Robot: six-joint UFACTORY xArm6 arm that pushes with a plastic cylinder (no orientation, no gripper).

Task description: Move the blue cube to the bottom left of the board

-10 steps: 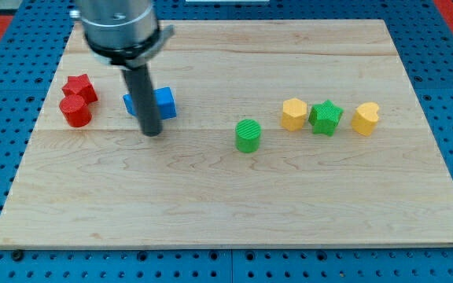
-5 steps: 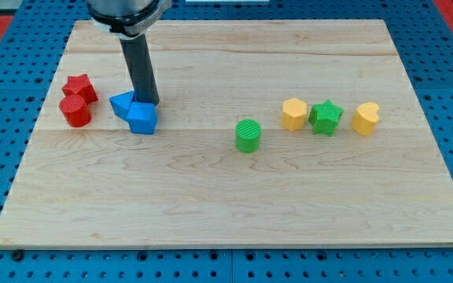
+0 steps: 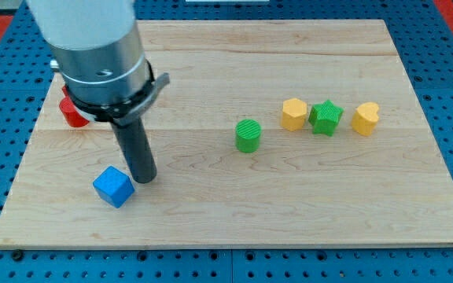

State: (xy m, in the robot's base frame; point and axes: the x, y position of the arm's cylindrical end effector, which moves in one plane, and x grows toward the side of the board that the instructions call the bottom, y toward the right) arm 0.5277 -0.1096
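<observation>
The blue cube (image 3: 114, 187) lies in the lower left part of the wooden board (image 3: 289, 204), turned so that a corner points to the view's bottom. My tip (image 3: 144, 178) rests on the board just to the cube's upper right, touching or almost touching it. The arm's grey body fills the view's upper left.
A red block (image 3: 72, 115) shows partly behind the arm at the left. A green cylinder (image 3: 248, 135) stands near the middle. At the right stand a yellow hexagon (image 3: 293, 114), a green star (image 3: 325, 118) and a yellow heart-like block (image 3: 365, 118) in a row.
My tip has moved towards the view's bottom and pushed the blue cube down and left. The arm now hides most of the red blocks and the second blue block.
</observation>
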